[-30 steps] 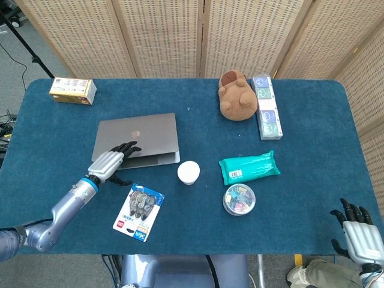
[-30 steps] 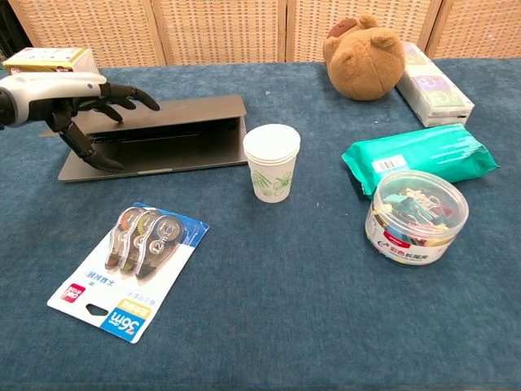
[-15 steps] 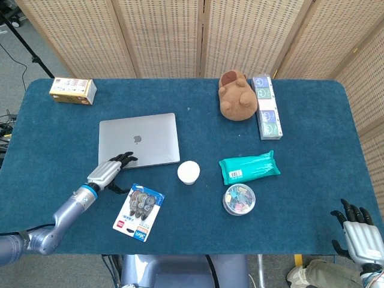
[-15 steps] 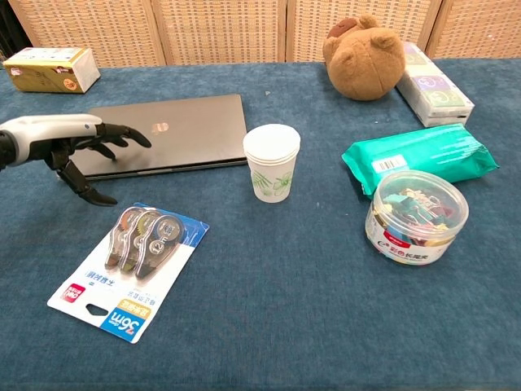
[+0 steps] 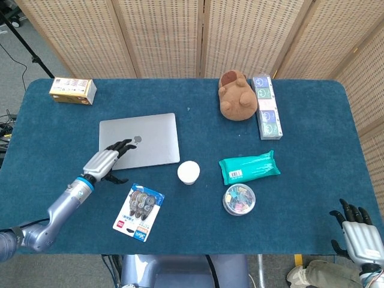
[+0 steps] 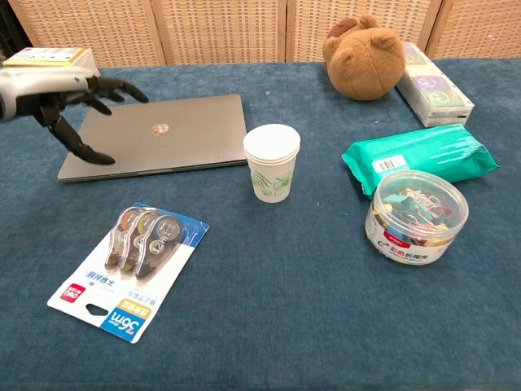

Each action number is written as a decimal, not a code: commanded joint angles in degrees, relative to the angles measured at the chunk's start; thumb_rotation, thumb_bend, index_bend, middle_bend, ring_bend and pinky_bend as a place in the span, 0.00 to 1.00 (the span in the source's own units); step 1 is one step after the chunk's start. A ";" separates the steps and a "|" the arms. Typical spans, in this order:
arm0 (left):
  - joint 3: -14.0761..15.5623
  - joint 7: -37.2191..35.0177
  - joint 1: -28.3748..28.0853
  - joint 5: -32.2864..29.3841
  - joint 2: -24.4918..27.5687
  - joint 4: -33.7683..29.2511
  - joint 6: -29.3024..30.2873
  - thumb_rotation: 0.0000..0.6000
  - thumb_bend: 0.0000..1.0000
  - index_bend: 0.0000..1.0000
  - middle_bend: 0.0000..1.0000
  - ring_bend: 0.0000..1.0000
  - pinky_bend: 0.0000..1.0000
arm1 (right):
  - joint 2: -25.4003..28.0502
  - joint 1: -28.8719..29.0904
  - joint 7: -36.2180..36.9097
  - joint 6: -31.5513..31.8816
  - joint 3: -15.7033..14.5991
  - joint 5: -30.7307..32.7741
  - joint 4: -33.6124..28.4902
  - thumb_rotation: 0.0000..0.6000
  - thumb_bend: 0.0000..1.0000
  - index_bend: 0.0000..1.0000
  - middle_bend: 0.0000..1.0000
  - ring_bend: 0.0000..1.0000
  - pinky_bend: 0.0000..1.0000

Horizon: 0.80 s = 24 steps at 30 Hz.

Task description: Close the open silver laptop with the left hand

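A table (image 5: 312,198) covered in dark blue cloth fills the scene. Behind it stands a folding screen (image 5: 162,36) of wooden frames and woven cane panels. Grey floor (image 5: 12,60) shows at the left, crossed by a black tripod leg (image 5: 24,42). Light is even.

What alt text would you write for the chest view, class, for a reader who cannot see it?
A closed silver laptop lies flat on a blue table, with the robot's left hand raised over its left edge, fingers spread and holding nothing. Beside it are paper cups, a pack of correction tapes, a tub of clips, a green packet and a plush bear.
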 commanded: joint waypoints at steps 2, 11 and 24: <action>-1.75 4.09 0.60 1.00 6.00 -5.67 4.21 1.00 0.19 0.15 0.00 0.01 0.12 | 0.08 -0.09 0.21 0.13 -0.01 -0.18 0.03 1.00 0.37 0.22 0.00 0.00 0.00; 4.87 7.70 15.51 3.29 17.89 -18.27 21.46 1.00 0.19 0.16 0.00 0.03 0.12 | 0.17 0.03 0.88 0.14 0.27 -0.64 0.01 1.00 0.37 0.22 0.00 0.00 0.00; 13.69 -4.54 35.12 15.07 18.70 -15.74 41.31 1.00 0.19 0.19 0.00 0.04 0.12 | -1.83 1.59 -2.03 -0.87 1.44 1.97 0.59 1.00 0.37 0.22 0.00 0.00 0.00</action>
